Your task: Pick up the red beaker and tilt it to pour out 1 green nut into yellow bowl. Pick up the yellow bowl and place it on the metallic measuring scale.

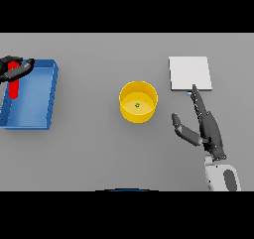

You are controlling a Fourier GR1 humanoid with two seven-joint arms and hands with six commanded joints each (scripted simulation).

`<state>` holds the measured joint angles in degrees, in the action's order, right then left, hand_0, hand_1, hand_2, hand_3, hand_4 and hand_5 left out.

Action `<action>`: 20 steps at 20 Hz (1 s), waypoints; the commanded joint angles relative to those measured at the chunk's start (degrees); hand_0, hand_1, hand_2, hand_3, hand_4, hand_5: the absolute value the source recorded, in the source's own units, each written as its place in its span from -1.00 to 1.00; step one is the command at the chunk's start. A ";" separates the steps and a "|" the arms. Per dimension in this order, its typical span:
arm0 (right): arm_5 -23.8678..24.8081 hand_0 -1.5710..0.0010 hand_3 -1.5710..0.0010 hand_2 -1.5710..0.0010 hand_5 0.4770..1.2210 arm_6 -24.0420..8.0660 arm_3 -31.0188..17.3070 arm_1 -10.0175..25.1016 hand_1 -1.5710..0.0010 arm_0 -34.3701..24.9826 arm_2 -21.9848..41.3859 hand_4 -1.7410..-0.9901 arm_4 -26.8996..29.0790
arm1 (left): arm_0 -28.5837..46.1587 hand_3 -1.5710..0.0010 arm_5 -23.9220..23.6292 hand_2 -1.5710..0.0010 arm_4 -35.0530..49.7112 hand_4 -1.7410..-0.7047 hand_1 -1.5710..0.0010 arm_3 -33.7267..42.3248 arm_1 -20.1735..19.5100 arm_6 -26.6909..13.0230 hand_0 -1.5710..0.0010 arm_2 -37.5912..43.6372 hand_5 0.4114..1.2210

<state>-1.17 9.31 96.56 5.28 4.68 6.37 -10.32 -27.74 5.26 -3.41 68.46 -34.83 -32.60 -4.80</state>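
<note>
A yellow bowl (pixel 138 101) stands near the table's middle with one green nut (pixel 137 105) inside it. The red beaker (pixel 14 85) stands at the left end of a blue tray (pixel 37 96), and my left hand (pixel 15 69) is at its top with fingers curled round it. My right hand (pixel 203 126) is open to the right of the bowl, apart from it, fingers straight and pointing up toward the metallic scale (pixel 190 73), a pale square plate at the upper right.
The blue tray has raised walls and lies at the table's left edge. Grey tabletop stretches between the tray, the bowl and the scale.
</note>
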 commanded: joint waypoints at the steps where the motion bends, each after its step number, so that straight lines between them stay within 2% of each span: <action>1: -0.12 1.00 1.00 1.00 -0.48 0.49 0.04 0.47 1.00 -0.03 -0.20 0.56 -0.02 | -0.13 0.65 0.32 0.66 -1.07 0.73 0.64 -0.93 -0.37 -0.06 0.61 -0.66 -0.45; 5: 0.94 1.00 1.00 1.00 -0.50 -0.02 -0.27 0.73 1.00 -0.01 -0.18 0.56 -1.49 | -0.72 0.86 -0.78 0.86 -3.65 0.83 0.85 -2.23 -0.54 0.75 0.84 -1.79 -0.47; 6: 0.80 1.00 1.00 1.00 -0.52 -0.42 0.94 0.73 1.00 0.25 0.39 0.56 -1.85 | -0.53 0.88 -1.56 0.89 -4.07 0.85 0.88 -2.15 -0.20 1.84 0.87 -1.98 -0.46; 9: 1.98 1.00 1.00 1.00 -0.57 -5.22 0.72 0.99 1.00 -1.25 2.26 0.67 -6.33 | -0.95 0.94 -2.78 0.94 -3.54 0.86 0.94 -1.50 0.29 3.61 0.93 -1.23 -0.45; 11: -1.39 1.00 1.00 1.00 -0.50 -2.96 -0.01 4.44 1.00 -3.36 2.72 0.76 -6.59 | 0.20 0.96 -3.26 0.96 -2.10 0.84 0.96 0.39 1.15 5.14 0.96 -0.69 -0.41; 14: -3.92 1.00 1.00 1.00 -0.54 -5.73 -2.66 9.55 1.00 -9.26 6.64 0.65 -14.69 | 0.21 0.98 -3.63 0.98 -1.66 0.82 0.98 1.04 1.91 5.53 0.98 -0.66 -0.37; 16: -6.00 1.00 1.00 1.00 -0.59 -5.88 -3.43 13.17 1.00 -13.37 9.06 0.62 -19.31 | 0.93 0.99 -3.94 0.99 -1.29 0.81 0.99 2.20 1.98 4.80 0.99 -0.47 -0.34; 17: -6.62 1.00 1.00 1.00 -0.60 -4.72 -4.46 14.77 1.00 -14.53 10.15 0.61 -21.33 | 1.01 0.99 -3.98 0.99 -1.32 0.80 0.99 1.66 2.65 4.62 0.99 -0.79 -0.33; 19: -9.46 1.00 1.00 1.00 -0.59 -4.36 -5.82 16.98 1.00 -19.11 13.38 0.58 -25.25 | 0.87 0.99 -4.21 0.99 -1.42 0.80 0.99 1.73 2.82 3.99 0.99 -0.82 -0.32; 20: -10.72 1.00 1.00 1.00 -0.58 -2.74 -6.77 17.94 1.00 -20.94 15.01 0.57 -26.75 | 1.01 0.99 -3.87 1.00 -1.32 0.79 0.99 1.78 2.85 3.99 0.99 -0.95 -0.32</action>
<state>-11.89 6.63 89.80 23.22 -16.28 21.38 -37.06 -26.73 1.39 -4.73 70.25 -31.96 -28.63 -5.76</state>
